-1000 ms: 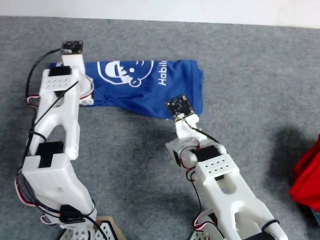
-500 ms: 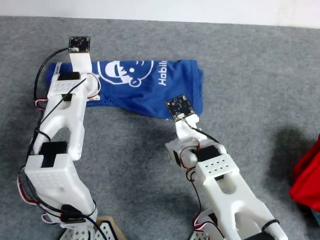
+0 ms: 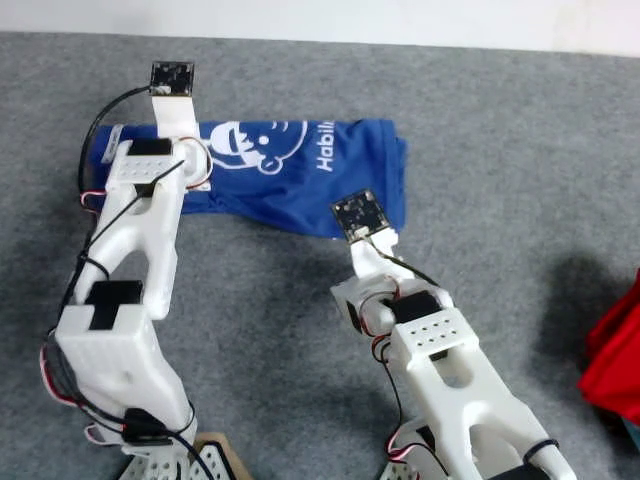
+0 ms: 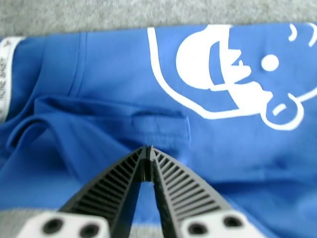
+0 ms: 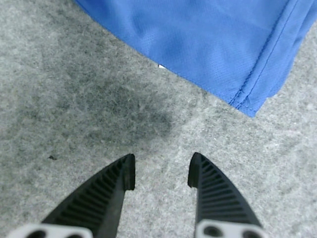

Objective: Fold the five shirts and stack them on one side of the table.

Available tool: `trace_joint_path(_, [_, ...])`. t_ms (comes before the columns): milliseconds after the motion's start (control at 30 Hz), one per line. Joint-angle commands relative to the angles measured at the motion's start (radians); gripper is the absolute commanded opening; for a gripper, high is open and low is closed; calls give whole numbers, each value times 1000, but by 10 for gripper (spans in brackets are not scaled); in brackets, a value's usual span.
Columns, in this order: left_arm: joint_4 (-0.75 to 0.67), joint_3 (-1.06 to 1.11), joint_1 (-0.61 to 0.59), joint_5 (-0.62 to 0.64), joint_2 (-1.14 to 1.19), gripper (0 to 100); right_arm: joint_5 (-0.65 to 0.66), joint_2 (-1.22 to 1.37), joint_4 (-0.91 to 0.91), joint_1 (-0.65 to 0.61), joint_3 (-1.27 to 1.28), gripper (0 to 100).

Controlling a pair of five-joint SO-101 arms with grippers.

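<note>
left wrist view: left jaws together over blue shirt (image 4: 99, 89); right jaws wide beside its hem (image 5: 263, 59)

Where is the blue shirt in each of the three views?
High view: the blue shirt lies at upper centre, between the ends of the two arms.
Left wrist view: the shirt lies under and beyond the shut left gripper.
Right wrist view: the shirt, with a hemmed corner, lies beyond the open right gripper.
Shared landmark: the white cartoon print, in the high and left wrist views.
</note>
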Motion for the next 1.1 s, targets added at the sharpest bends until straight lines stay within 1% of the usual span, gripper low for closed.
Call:
trace_joint_path(0, [140, -13, -15, -6, -173, 6, 18, -4, -12, -8, -38, 181])
trace_joint_path(67, [173, 44, -13, -8, -249, 6, 18, -4, -12, -8, -38, 181])
trace_joint_path(267, [167, 320, -25, -11, -407, 6, 18, -4, -12, -8, -38, 181])
trace_joint_path(433, [-5, 479, -91, -9, -406, 6, 18, -4, -12, -8, -38, 181])
trace_joint_path(500, [-41, 506, -97, -9, -403, 6, 18, -4, -12, -8, -38, 181])
trace_joint_path(633, [-48, 447, -91, -8, -331, 6, 18, -4, -12, -8, -38, 181])
trace_joint_path(933, [-43, 154, -65, -6, -5, 6, 18, -4, -12, -8, -38, 181])
trace_joint_path(1033, [-40, 104, -61, 0, 36, 6, 18, -4, -12, -8, -38, 181])
trace_joint_path(1067, [-40, 104, -54, 23, 35, 6, 18, -4, -12, -8, -38, 181])
